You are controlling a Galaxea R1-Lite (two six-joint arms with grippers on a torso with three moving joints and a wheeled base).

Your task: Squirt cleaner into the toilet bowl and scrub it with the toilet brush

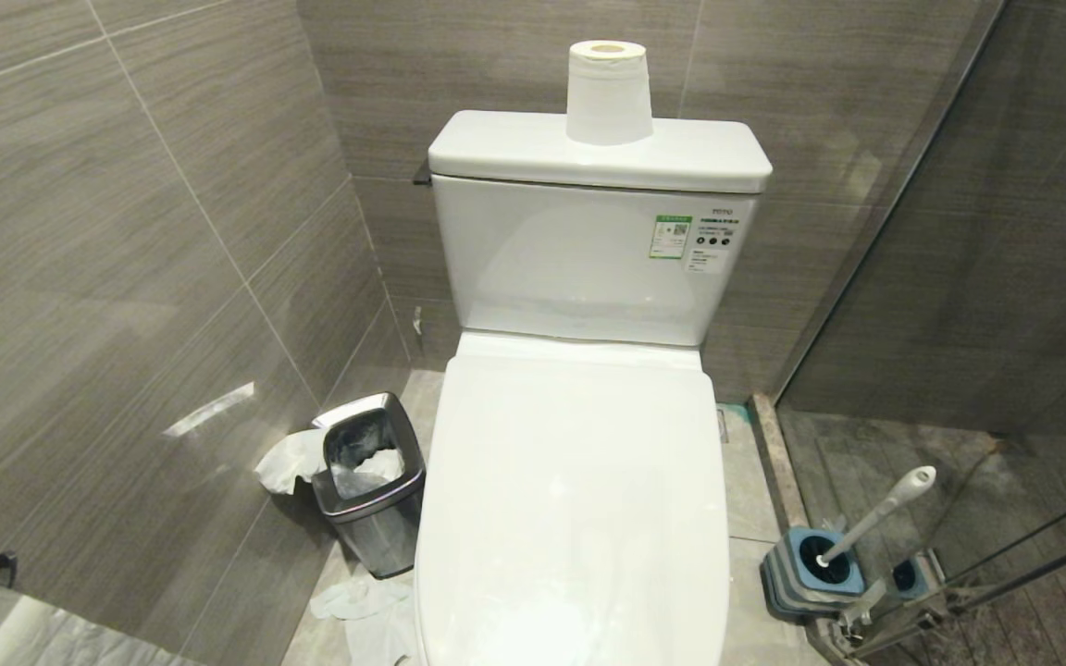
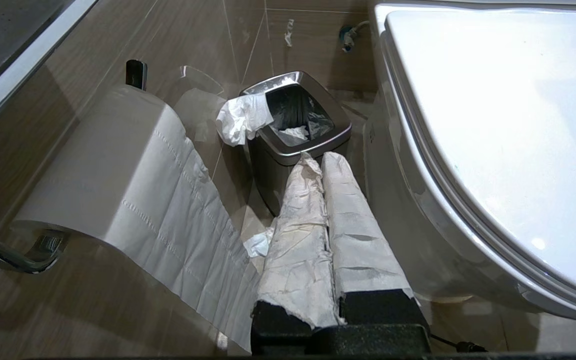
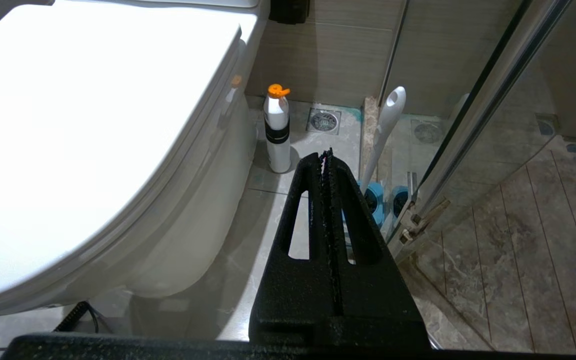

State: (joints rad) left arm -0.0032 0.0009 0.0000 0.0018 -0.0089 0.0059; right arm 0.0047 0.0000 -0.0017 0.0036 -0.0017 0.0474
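One toilet, lid down, bowl hidden beneath. One cistern behind, with one paper roll upright on top. One steel bin on the floor just left of the toilet, tissue hanging over its rim, more scraps on the tiles beside it. One brush, white handle tilted, standing in its blue-grey holder on the floor right of the toilet, against the glass shower partition. One white bottle with orange cap, upright on the floor beside the toilet base, near one floor drain. No blue liquid visible anywhere.

Neither arm in the head view. Left gripper, fingers wrapped in white paper, pressed together, holding nothing, pointing toward the bin, low beside the toilet. One wall-mounted roll close by, sheet trailing down. Right gripper, black, closed tight and empty, aimed at the floor between bottle and brush.

Grey striped wall tiles, pale floor tiles, darker stone inside the shower.
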